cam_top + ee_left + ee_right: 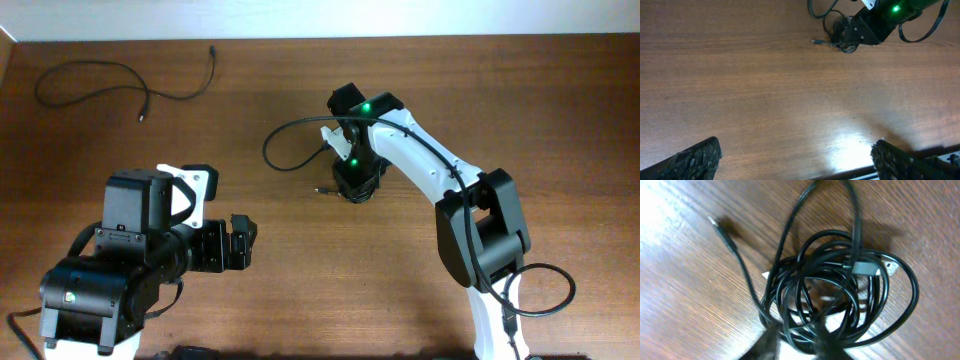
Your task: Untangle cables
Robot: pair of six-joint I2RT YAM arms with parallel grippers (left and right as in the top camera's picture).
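Right wrist view — the right pincer [795, 342] sits on the tangle [790, 295] of cables, but its tips are blurred and I cannot tell whether it is clamped. It would do best to take a single strand and draw it toward the free plug end [715, 222]. A loose cord [212, 55] lies on the tabletop [500, 90] well apart from the tangle, and the left pincer [243, 243], jaws apart, hovers high and well to the left of the tangle — free to pin the coil.

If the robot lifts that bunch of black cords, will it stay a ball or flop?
Probably flop: the tangle is thin, bendy loops. It likely weighs little. The loose plug end would probably dangle and drag.
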